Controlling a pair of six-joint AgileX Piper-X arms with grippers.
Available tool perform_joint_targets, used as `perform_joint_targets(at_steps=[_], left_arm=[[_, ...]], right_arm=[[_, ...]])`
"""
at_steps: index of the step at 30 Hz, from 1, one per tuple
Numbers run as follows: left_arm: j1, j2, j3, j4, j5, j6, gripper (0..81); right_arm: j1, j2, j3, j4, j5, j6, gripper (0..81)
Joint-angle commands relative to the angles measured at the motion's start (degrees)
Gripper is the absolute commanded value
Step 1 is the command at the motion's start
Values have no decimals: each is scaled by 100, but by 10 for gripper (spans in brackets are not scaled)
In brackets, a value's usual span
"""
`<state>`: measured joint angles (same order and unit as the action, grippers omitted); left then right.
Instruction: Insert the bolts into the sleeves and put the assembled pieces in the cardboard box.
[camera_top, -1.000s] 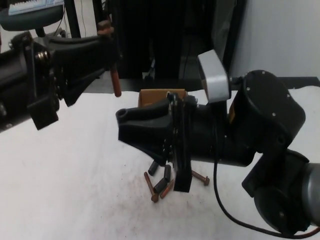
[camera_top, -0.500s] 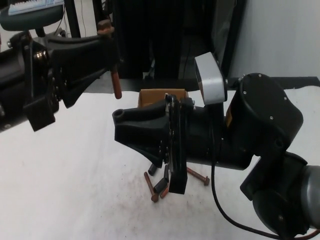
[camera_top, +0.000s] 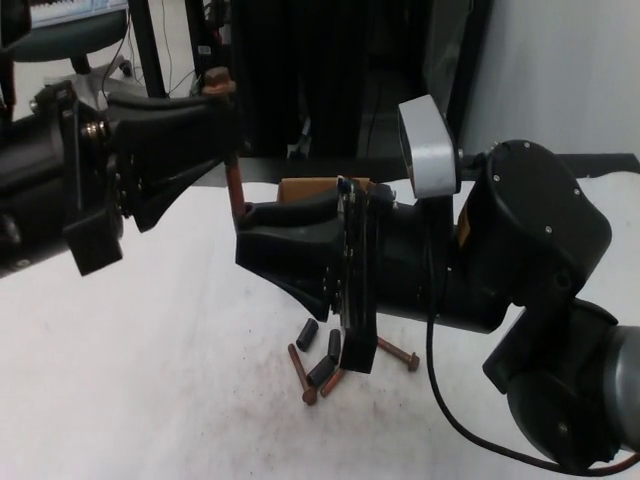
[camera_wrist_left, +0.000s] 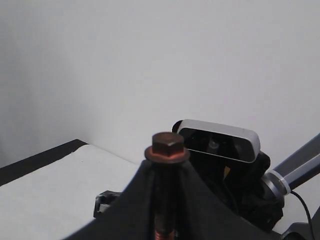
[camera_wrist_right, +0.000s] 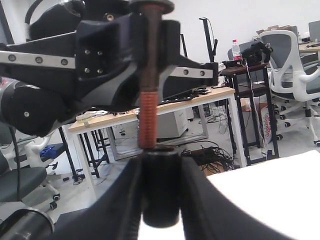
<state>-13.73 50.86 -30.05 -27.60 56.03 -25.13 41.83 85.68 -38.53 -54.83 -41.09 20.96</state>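
Observation:
My left gripper (camera_top: 226, 128) is shut on a copper bolt (camera_top: 236, 183) that hangs head up, threads down, above the white table. In the left wrist view the bolt's hex head (camera_wrist_left: 166, 147) sticks up between the fingers (camera_wrist_left: 140, 195). My right gripper (camera_wrist_right: 160, 172) is shut on a black sleeve (camera_wrist_right: 160, 186), held upright right under the bolt (camera_wrist_right: 148, 107). The bolt's tip meets the sleeve's top opening. In the high view the sleeve (camera_top: 254, 213) sits at the right gripper's tip, in front of the cardboard box (camera_top: 305, 188).
Several loose copper bolts (camera_top: 298, 373) and black sleeves (camera_top: 320, 370) lie in a small heap on the white table (camera_top: 150, 380), below the right arm. The cardboard box stands at the table's far edge. Office desks and chairs fill the room behind.
The left gripper has brought the bolt down and to the right. The right gripper has lifted the sleeve, so the bolt tip now meets the sleeve.

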Motion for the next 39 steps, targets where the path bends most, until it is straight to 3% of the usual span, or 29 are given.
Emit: perform_joint_targets(at_steps=[1, 22, 24, 29, 31, 39], left_arm=[[8, 52, -10, 39, 62, 120, 0], [8, 353, -10, 39, 58, 245, 4], [8, 353, -10, 27, 116, 260, 63], [8, 353, -10, -16, 315, -9, 446], [8, 353, -10, -16, 256, -162, 547], [22, 353, -10, -16, 255, -236, 551]], right_arm=[[-37, -65, -75, -116, 50, 52, 8], [-92, -65, -75, -424, 39, 266, 8], [-120, -65, -75, -424, 23, 266, 8], [-140, -65, -75, -424, 12, 266, 8], [-140, -65, -75, -424, 4, 266, 8], [-140, -65, -75, -415, -52, 266, 8]])
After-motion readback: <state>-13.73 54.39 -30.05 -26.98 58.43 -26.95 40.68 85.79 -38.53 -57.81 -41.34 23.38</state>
